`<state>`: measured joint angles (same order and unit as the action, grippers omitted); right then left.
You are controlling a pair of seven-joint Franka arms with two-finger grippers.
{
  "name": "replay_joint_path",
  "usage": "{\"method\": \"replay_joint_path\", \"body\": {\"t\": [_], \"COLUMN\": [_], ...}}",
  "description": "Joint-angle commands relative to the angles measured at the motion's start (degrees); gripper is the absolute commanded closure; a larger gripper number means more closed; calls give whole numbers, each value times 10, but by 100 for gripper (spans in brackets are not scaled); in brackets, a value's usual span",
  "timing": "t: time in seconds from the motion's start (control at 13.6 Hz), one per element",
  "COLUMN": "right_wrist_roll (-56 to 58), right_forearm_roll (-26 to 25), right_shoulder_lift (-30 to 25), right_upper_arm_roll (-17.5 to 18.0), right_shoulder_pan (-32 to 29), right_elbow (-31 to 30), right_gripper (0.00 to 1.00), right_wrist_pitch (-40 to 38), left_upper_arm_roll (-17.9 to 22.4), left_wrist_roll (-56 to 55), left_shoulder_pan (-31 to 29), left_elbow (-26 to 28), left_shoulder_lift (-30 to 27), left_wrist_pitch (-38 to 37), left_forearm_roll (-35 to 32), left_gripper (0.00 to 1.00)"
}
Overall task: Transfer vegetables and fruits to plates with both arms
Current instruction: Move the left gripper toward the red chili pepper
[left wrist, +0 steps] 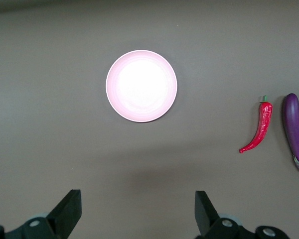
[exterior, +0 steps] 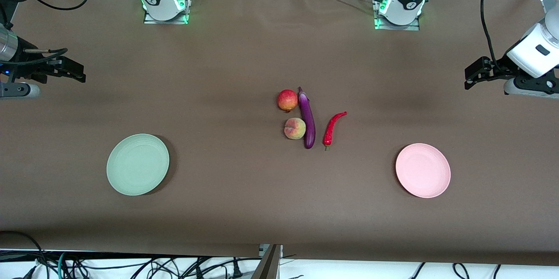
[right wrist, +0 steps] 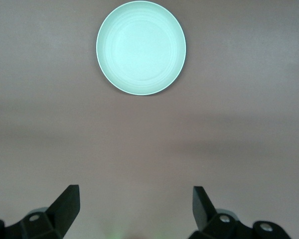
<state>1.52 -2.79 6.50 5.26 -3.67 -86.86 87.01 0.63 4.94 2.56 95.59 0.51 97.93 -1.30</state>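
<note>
Both end effectors open, produce mid-table, unobstructed

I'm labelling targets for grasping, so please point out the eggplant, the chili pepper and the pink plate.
eggplant [exterior: 308, 119], front view, middle of its purple body.
chili pepper [exterior: 331, 129], front view, its thicker red half.
pink plate [exterior: 422, 170], front view, bare centre.

Brown table bearing six items. At its middle: a purple eggplant, with a red fruit and a peach-coloured fruit touching its side toward the right arm's end, and a red chili pepper just beside it toward the left arm's end. A mint green plate and a pink plate lie well apart from this group, toward the right and left arms' ends respectively.
</note>
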Motion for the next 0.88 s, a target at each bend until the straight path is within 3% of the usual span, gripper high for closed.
{"method": "replay_joint_path", "body": {"t": [0.0, 0.37, 0.51, 0.81], "right_wrist_roll": [5, 5, 6, 6], "right_forearm_roll": [-5, -5, -5, -5], "right_shoulder_lift": [6, 6, 6, 6], "right_upper_arm_roll": [1, 1, 0, 1], "right_shoulder_pan": [-1, -1, -1, -1], "right_elbow": [14, 14, 14, 14], "right_gripper": [0, 0, 0, 0], "right_wrist_pitch": [-4, -4, -4, -4], "left_upper_arm_roll": [3, -6, -15, -89], "left_wrist_roll": [5, 2, 5, -1], "left_shoulder_pan": [6, 10, 11, 13], "left_elbow": [-16, -16, -16, -14], "left_shoulder_lift": [7, 12, 22, 74], "left_wrist_pitch": [-8, -10, -58, -130], "left_forearm_roll": [-12, -9, 1, 9], "left_gripper": [0, 0, 0, 0]}}
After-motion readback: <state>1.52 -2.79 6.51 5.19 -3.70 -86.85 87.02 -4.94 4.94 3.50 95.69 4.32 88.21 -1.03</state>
